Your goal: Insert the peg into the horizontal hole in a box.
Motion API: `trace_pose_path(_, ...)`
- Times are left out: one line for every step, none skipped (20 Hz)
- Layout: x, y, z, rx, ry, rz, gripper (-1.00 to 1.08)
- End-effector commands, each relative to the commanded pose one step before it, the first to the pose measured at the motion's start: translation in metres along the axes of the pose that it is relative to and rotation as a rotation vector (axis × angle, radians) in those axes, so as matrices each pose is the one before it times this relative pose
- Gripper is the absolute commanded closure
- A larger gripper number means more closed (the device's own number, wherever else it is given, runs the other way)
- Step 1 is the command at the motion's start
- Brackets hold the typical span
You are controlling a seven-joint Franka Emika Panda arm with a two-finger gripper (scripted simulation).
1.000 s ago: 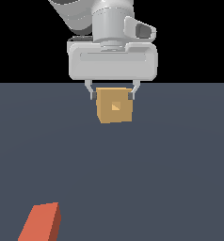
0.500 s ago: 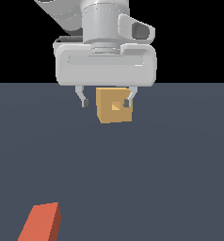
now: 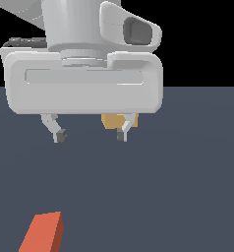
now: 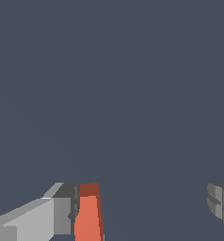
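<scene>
So the gripper (image 3: 88, 136) is spread wide with nothing between its fingers, hanging above the desk (image 3: 188, 187) in the upper middle of the exterior view. You can see both dark fingertips (image 3: 60, 137) poking down from under the big white hand body, well apart from each other. The hand fills a lot of the exterior view, so it blocks a good chunk of what's behind it.

In the wrist view the gripper (image 4: 144, 207) looks the same: one grey finger on each side with a wide gap and mostly bare desk (image 4: 114, 84) showing in between.

The box (image 3: 114, 121) is mostly hidden behind the hand in the exterior view. Only a small tan sliver peeks out just under the hand's lower edge, right next to the finger on the exterior view's right. It looks like it sits further back on the desk than the fingers, but I can't tell how far. The hole isn't visible at all from here.

The peg (image 3: 43, 233) is lying on the desk well apart from the gripper, down in the lower corner on the exterior view's left, with only its orange-red end in frame and the rest cut off by the edge. In the wrist view the peg (image 4: 89, 214) shows up as an orange-red bar just beside one finger's inner side, though whether they touch I can't say.
</scene>
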State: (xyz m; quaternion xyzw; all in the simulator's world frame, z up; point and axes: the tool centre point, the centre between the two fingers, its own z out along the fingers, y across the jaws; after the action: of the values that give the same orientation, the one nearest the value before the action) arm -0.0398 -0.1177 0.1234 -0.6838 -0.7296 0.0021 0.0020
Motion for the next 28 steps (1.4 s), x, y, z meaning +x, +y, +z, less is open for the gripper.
trace_pose_path(-0.02606, -0.00922, 0.00829, -0.00088, -0.00048, -0.01489, -0.92)
trace_pose_path(-0.01025, -0.00341, 0.00328, -0.00031, -0.00011, -0.00585, -0.92)
trace_pose_path(-0.01026, -0.00337, 0.00328, -0.00031, -0.0001, -0.00585, -0.92)
trace_pose_path(-0.01027, -0.00334, 0.00329, -0.00032, -0.00008, -0.00587, -0.92)
trace_pose_path(-0.01031, -0.00331, 0.0033, -0.00032, -0.00007, -0.00587, -0.92)
trace_pose_path(-0.0103, -0.00327, 0.0033, -0.00033, -0.00005, -0.00585, -0.92)
trace_pose_path(-0.0099, -0.00309, 0.00317, -0.00032, -0.00003, -0.00562, -0.92)
trace_pose_path(-0.00942, -0.0029, 0.00302, -0.00031, -0.00001, -0.00536, -0.92)
trace_pose_path(-0.00896, -0.00272, 0.00287, -0.0003, 0.0, -0.00507, -0.92)
trace_pose_path(-0.00847, -0.00252, 0.00271, -0.00029, 0.00002, -0.00483, -0.92)
trace_pose_path(-0.00802, -0.00235, 0.00256, -0.00028, 0.00003, -0.00452, -0.92)
trace_pose_path(-0.00753, -0.00217, 0.0024, -0.00026, 0.00004, -0.00425, -0.92)
trace_pose_path(-0.00704, -0.00198, 0.00224, -0.00025, 0.00004, -0.00399, -0.92)
trace_pose_path(-0.00656, -0.0018, 0.00208, -0.00024, 0.00005, -0.00368, -0.92)
trace_pose_path(-0.00605, -0.00161, 0.00191, -0.00022, 0.00005, -0.00341, -0.92)
trace_pose_path(-0.00555, -0.00144, 0.00174, -0.0002, 0.00005, -0.00308, -0.92)
trace_pose_path(-0.00502, -0.00125, 0.00157, -0.00018, 0.00005, -0.0028, -0.92)
trace_pose_path(-0.00446, -0.00107, 0.00139, -0.00017, 0.00005, -0.00253, -0.92)
trace_pose_path(-0.00392, -0.00091, 0.00122, -0.00014, 0.00005, -0.00218, -0.92)
trace_pose_path(-0.00337, -0.00077, 0.00103, -0.00012, 0.00004, -0.00182, -0.92)
trace_pose_path(-0.00276, -0.0006, 0.00085, -0.0001, 0.00003, -0.00154, -0.92)
trace_pose_path(-0.00216, -0.00046, 0.00066, -0.00008, 0.00003, -0.00119, -0.92)
trace_pose_path(-0.00156, -0.00033, 0.00047, -0.00006, 0.00002, -0.00084, -0.92)
trace_pose_path(-0.00094, -0.0002, 0.00028, -0.00003, 0.00001, -0.00049, -0.92)
trace_pose_path(-0.00039, -0.00013, 0.0001, 0.0, 0.0, 0.0, -0.92)
trace_pose_path(0.00124, -0.00025, -0.00037, 0.00061, -0.00009, 0.00256, -0.92)
trace_pose_path(-0.00002, -0.00001, 0.00034, 0.0, 0.0, 0.0, -0.92)
trace_pose_path(-0.00006, -0.00002, 0.00101, 0.0, 0.0, 0.0, -0.92)
